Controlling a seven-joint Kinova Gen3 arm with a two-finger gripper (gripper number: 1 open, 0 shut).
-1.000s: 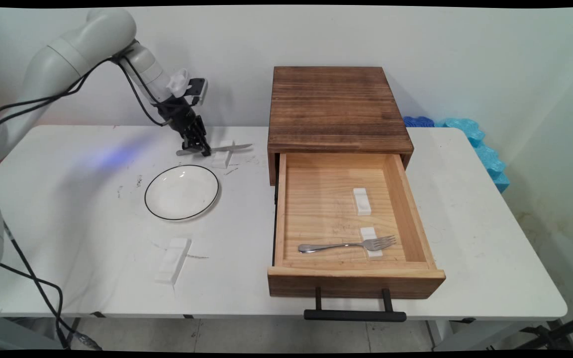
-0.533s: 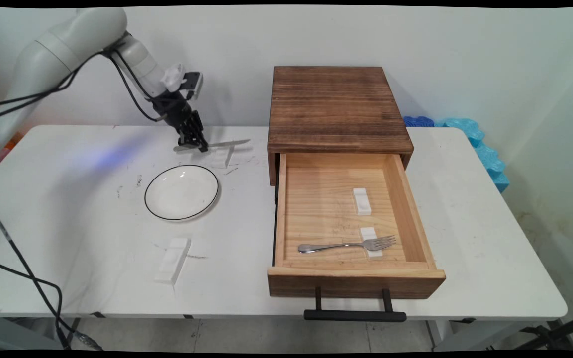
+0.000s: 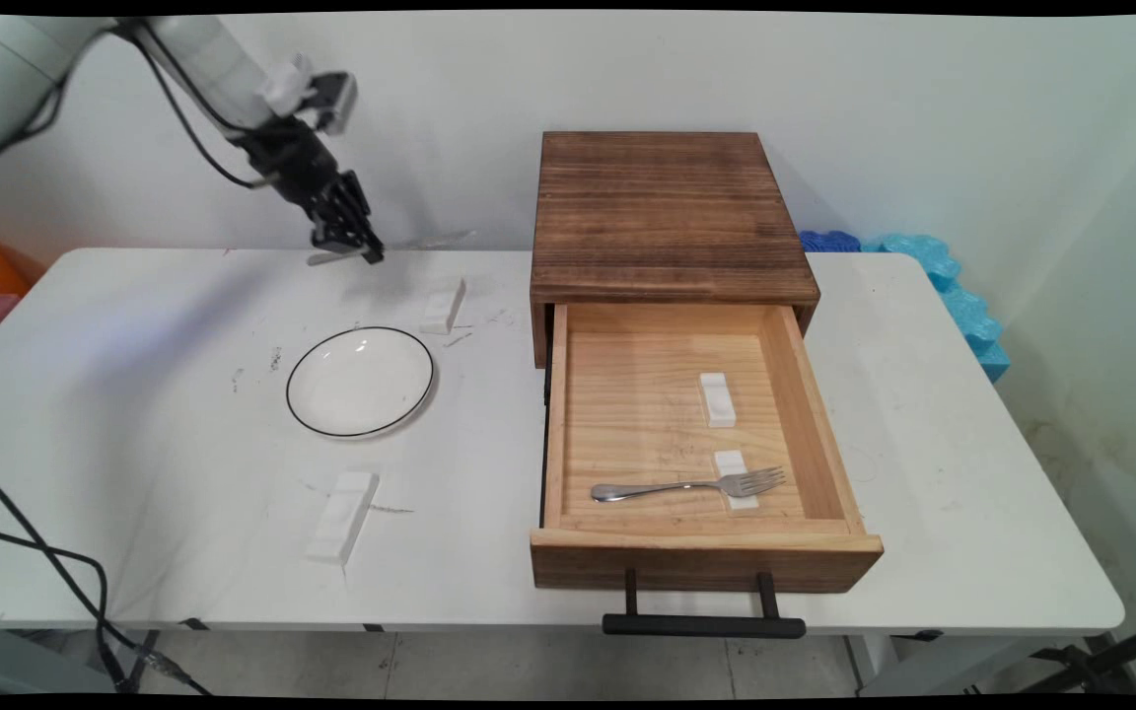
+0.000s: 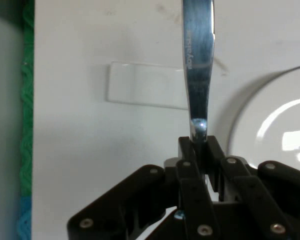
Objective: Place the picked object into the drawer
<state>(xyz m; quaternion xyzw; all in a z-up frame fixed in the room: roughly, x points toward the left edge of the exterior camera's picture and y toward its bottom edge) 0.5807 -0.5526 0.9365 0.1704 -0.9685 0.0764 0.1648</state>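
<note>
Up it comes: your gripper (image 3: 346, 247) has lifted the knife (image 3: 400, 247) clear of the white rest (image 3: 443, 305) it lay across a second ago and carried it up and left, so it now hangs in the air over the tabletop's far edge, left of the middle. You've got the fingers (image 4: 190, 165) clamped tight on the handle, and the hand view shows the bright steel running straight out from between them. In the main view the knife lies near level, its long axis running left to right along the far edge; the handle's butt pokes out just left of the gripper and the blade reaches off to the right, its tip pointing toward the wooden drawer box (image 3: 672, 212). The vacated rest sits on the table (image 3: 134, 394) below and to the right of the hand, just beyond the black-rimmed plate (image 3: 360, 382). Another white rest (image 3: 342, 516) lies nearer the front edge. On your right the drawer (image 3: 696, 444) stands pulled open, a fork (image 3: 688, 486) inside with its tines on one of two small rests there.
</note>
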